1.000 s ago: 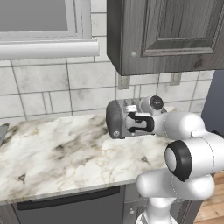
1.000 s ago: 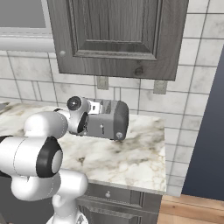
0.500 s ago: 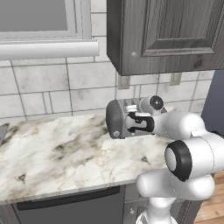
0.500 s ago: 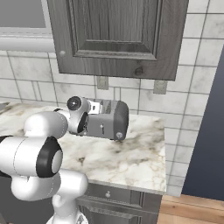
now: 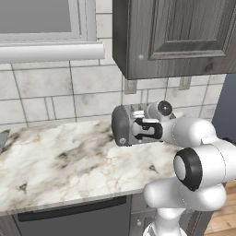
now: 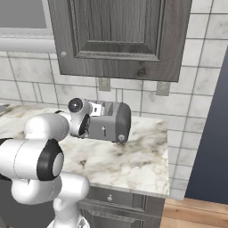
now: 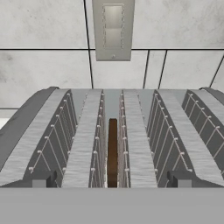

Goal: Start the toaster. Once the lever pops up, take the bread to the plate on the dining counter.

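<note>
The grey toaster (image 5: 121, 125) (image 6: 114, 123) stands on the marble worktop (image 5: 60, 161) against the tiled wall. In the hand view I look along the toaster's (image 7: 83, 144) slotted top. A dark-brown slice of bread (image 7: 112, 153) stands on edge in the middle slot. My gripper (image 5: 137, 129) (image 6: 92, 126) (image 7: 112, 180) is right at the toaster and open wide, one fingertip either side of the bread's slot, nothing between them. The plate and the dining counter are out of view.
A dark upper cabinet (image 5: 175, 37) hangs above the toaster. A wall outlet (image 7: 113, 28) sits on the tiles behind it. A window sill (image 5: 50, 50) runs at upper left. The worktop ends at a right edge (image 6: 167, 156) beside a dark wall.
</note>
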Robot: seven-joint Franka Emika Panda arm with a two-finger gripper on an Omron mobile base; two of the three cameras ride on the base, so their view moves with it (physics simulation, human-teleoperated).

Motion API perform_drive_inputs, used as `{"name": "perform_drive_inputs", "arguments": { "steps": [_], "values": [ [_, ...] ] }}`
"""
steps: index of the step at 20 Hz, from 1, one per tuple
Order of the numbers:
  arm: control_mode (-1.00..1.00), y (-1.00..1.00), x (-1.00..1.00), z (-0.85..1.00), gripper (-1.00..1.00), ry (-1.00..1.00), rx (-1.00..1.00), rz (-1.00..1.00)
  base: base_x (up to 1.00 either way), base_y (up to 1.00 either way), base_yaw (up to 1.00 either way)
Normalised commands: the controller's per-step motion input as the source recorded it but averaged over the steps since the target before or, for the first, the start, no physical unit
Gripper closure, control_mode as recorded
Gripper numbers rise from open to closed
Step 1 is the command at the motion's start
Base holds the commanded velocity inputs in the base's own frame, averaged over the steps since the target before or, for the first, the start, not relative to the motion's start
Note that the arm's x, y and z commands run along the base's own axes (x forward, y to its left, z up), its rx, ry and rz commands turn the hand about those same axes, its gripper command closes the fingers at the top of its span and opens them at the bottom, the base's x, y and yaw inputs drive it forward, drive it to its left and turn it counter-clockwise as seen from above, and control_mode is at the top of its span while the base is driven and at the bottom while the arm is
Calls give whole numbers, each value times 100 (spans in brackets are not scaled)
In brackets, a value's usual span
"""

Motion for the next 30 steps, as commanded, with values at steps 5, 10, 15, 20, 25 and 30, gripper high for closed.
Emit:
{"name": "perform_drive_inputs", "arguments": {
  "steps": [5, 10, 15, 20, 25, 30],
  "values": [
    [-100, 0, 0, 0, -100, 0, 0, 0, 0, 0, 0],
    [-100, 0, 0, 0, -100, 0, 0, 0, 0, 0, 0],
    [-100, 0, 0, 0, -100, 0, 0, 0, 0, 0, 0],
    [-100, 0, 0, 0, -100, 0, 0, 0, 0, 0, 0],
    [-100, 0, 0, 0, -100, 0, 0, 0, 0, 0, 0],
    [-100, 0, 0, 0, -100, 0, 0, 0, 0, 0, 0]
  ]
}}
